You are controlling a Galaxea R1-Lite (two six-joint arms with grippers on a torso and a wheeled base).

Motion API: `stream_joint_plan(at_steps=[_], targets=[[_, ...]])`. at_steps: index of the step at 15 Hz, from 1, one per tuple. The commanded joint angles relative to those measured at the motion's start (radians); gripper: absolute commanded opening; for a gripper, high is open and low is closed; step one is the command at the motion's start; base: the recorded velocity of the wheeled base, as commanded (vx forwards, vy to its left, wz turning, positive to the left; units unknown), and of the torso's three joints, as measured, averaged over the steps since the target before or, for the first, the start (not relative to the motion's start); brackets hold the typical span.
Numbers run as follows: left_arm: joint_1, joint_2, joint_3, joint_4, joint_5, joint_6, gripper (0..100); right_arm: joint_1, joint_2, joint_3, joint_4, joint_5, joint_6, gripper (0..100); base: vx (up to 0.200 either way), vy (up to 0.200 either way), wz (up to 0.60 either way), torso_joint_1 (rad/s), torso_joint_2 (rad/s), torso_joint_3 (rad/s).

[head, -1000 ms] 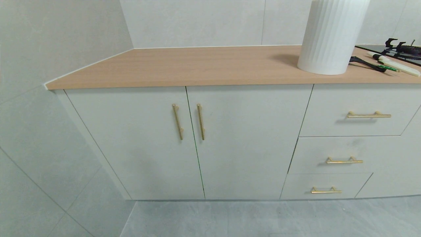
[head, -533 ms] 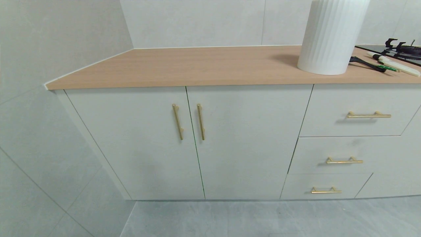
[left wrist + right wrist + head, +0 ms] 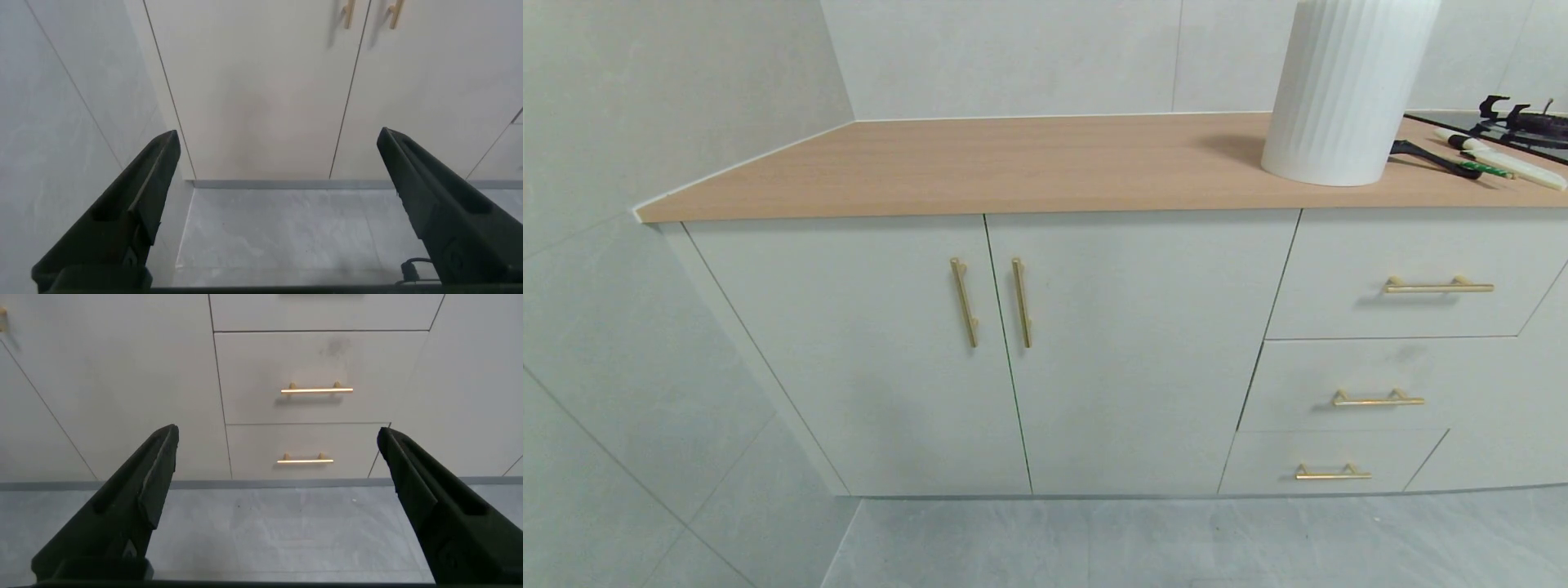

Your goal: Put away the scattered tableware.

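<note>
- Counter [image 3: 1013, 163]: wood top over two cabinet doors [image 3: 866, 351] and three stacked drawers [image 3: 1405, 278], all closed.
- White ribbed holder [image 3: 1347, 90]: tall, upright on the counter toward my right. Probably where the pieces go, though a drawer is possible too.
- Tableware: lying flat at the counter's far right end, between the holder and the stove [image 3: 1531, 122]. The black-handled utensil [image 3: 1433, 157] has one end by the holder's base. The white-handled piece [image 3: 1515, 163] is just beyond it, with a thin green one [image 3: 1486, 169] between them.
- Handling, my guess: light, stiff and slim, with smooth handles that may slide or roll on the wood. I'd pinch across mid-handle from above.
- Left gripper [image 3: 276, 139]: fingers spread wide, empty, hanging low and facing the foot of the cabinet doors and the floor [image 3: 270, 237].
- Right gripper [image 3: 276, 433]: also spread and empty, low in front of the two lower drawers. Both are well apart from the tableware.
</note>
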Motion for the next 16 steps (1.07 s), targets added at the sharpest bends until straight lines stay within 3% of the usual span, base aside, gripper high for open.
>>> stream_joint_plan(at_steps=[1,9,16], targets=[[0.000,0.001,0.000,-0.001,0.002,0.000,100,0.000,0.003,0.000,0.000,0.000,-0.002,100,0.000,0.000,0.00,0.000,0.00,0.000],[0.000,0.001,0.000,0.000,0.005,-0.009,100,0.000,0.003,0.000,0.000,0.016,0.001,100,0.000,0.000,0.00,0.000,0.00,0.000],[0.000,0.001,0.000,-0.001,0.005,-0.011,100,0.000,0.003,0.000,0.000,0.015,0.003,100,0.000,-0.200,0.00,0.004,0.00,0.001]])
